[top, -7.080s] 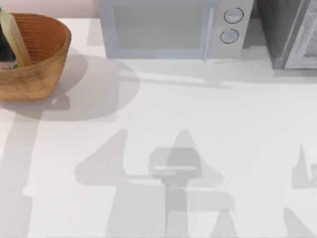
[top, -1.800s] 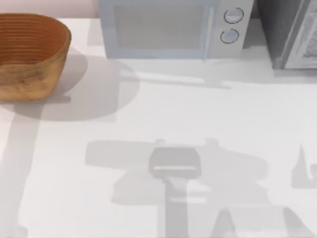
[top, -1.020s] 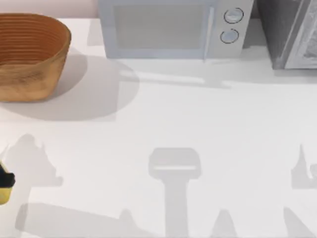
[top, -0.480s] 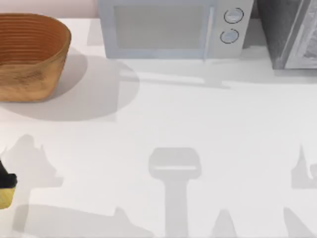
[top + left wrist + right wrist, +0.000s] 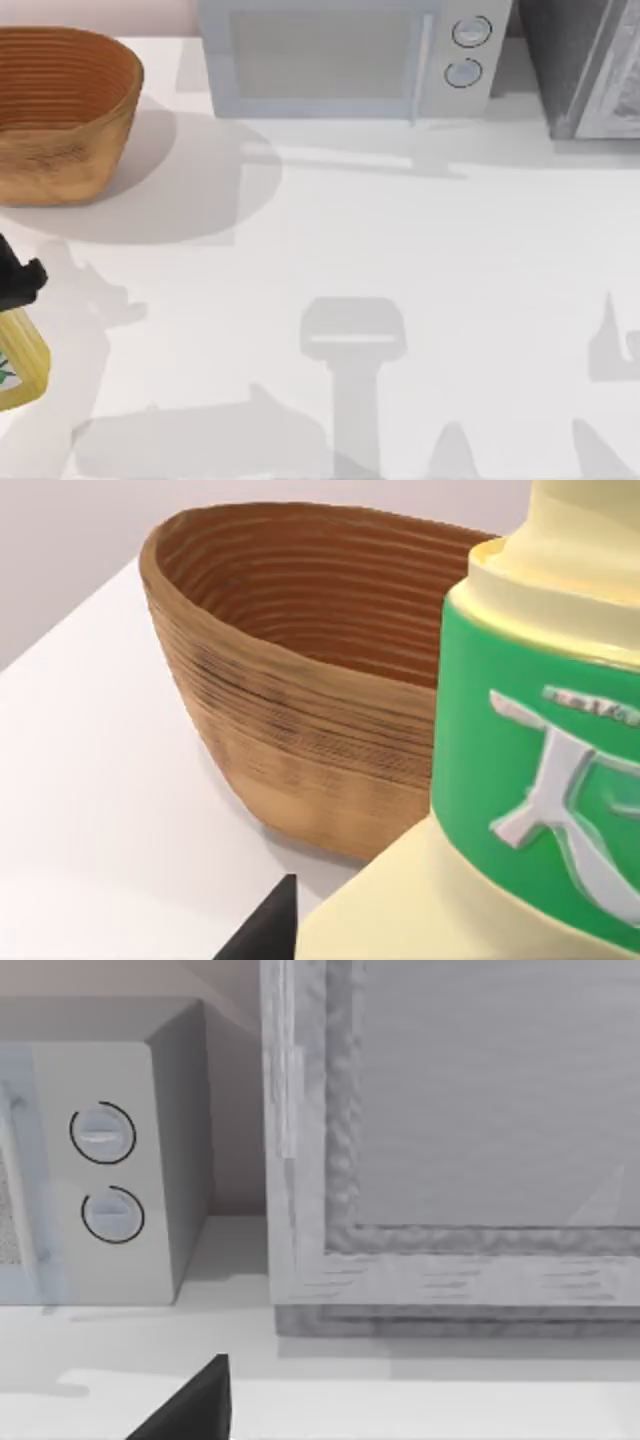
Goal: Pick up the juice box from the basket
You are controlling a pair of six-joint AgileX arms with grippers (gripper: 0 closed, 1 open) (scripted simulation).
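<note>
A: Juice box [image 5: 20,358] status?
B: I've got it out of the basket [image 5: 62,110], at the worktop's [image 5: 400,230] left edge, in front of the basket. Left gripper [image 5: 12,285] is clamped on it.
A: Right arm?
B: Parked facing the microwave [image 5: 110,1170]; can't tell its gripper state.

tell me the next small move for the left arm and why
Probably just hold the juice box steady, or carry it a little further over the table. In the top view it sits at the table's left edge under the left hand, already outside the basket, so the pick looks done.
</note>
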